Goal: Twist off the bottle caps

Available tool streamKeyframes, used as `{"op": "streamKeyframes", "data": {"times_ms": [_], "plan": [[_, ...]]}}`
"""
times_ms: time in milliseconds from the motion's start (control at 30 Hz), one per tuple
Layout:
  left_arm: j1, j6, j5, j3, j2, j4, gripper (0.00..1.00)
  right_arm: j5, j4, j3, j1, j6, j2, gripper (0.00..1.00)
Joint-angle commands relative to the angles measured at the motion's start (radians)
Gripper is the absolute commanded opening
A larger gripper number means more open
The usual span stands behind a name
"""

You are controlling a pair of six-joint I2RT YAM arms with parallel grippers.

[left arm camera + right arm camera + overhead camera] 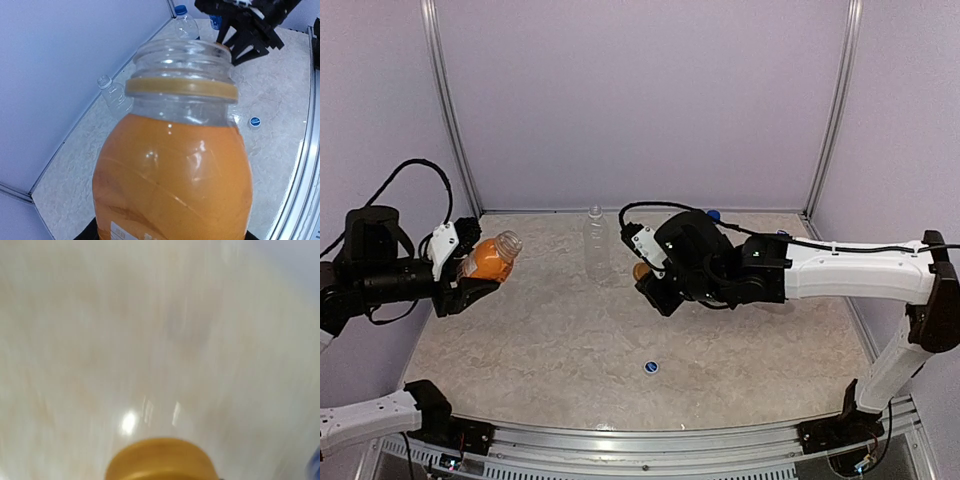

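Observation:
My left gripper (pixel 478 272) is shut on the short orange bottle (pixel 490 258) and holds it tilted above the table's left side. Its mouth (pixel 182 60) is open, with no cap on it. My right gripper (pixel 646 276) is over mid-table, shut on the orange cap (pixel 641 270), which fills the bottom of the blurred right wrist view (pixel 162 460). The clear unlabelled bottle (pixel 596 245) stands at the back centre, between the two grippers, and also shows in the left wrist view (pixel 114 94). A blue-capped clear bottle (pixel 185 25) stands behind the right arm; a label cannot be made out. The Pepsi bottle is hidden.
A loose blue cap (pixel 651 367) lies on the table near the front centre, also in the left wrist view (pixel 255 121). The right arm (pixel 840 268) stretches across the right half. Walls and metal posts close in the back and sides.

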Motion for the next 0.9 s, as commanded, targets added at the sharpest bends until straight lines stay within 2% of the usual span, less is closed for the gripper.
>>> {"op": "streamKeyframes", "data": {"times_ms": [0,167,400,467,533,600,667,700,733,867], "plan": [[0.059,-0.132,0.131,-0.037,-0.083,0.033,0.37,-0.101,-0.351,-0.103,-0.01,0.448,0.043,0.0],[0.065,-0.163,0.214,-0.099,-0.152,0.024,0.38,-0.24,-0.307,-0.252,-0.054,0.514,0.093,0.0],[0.073,-0.169,0.261,-0.116,-0.19,-0.003,0.39,-0.31,-0.293,-0.26,-0.058,0.497,0.208,0.02],[0.074,-0.161,0.259,-0.12,-0.196,-0.001,0.39,-0.31,-0.297,-0.248,-0.058,0.493,0.224,0.16],[0.074,-0.156,0.261,-0.119,-0.202,-0.007,0.39,-0.3,-0.321,-0.227,-0.058,0.488,0.237,0.44],[0.074,-0.154,0.274,-0.115,-0.205,-0.013,0.39,-0.287,-0.362,-0.2,-0.057,0.489,0.241,0.63],[0.074,-0.151,0.289,-0.11,-0.205,-0.017,0.39,-0.269,-0.41,-0.164,-0.057,0.483,0.235,0.74],[0.074,-0.149,0.298,-0.108,-0.204,-0.017,0.4,-0.258,-0.433,-0.141,-0.054,0.478,0.226,0.9],[0.074,-0.146,0.306,-0.105,-0.202,-0.015,0.4,-0.246,-0.457,-0.111,-0.052,0.47,0.218,0.98],[0.074,-0.137,0.344,-0.082,-0.194,-0.012,0.41,-0.185,-0.534,0.072,-0.005,0.368,0.173,0.99]]}}
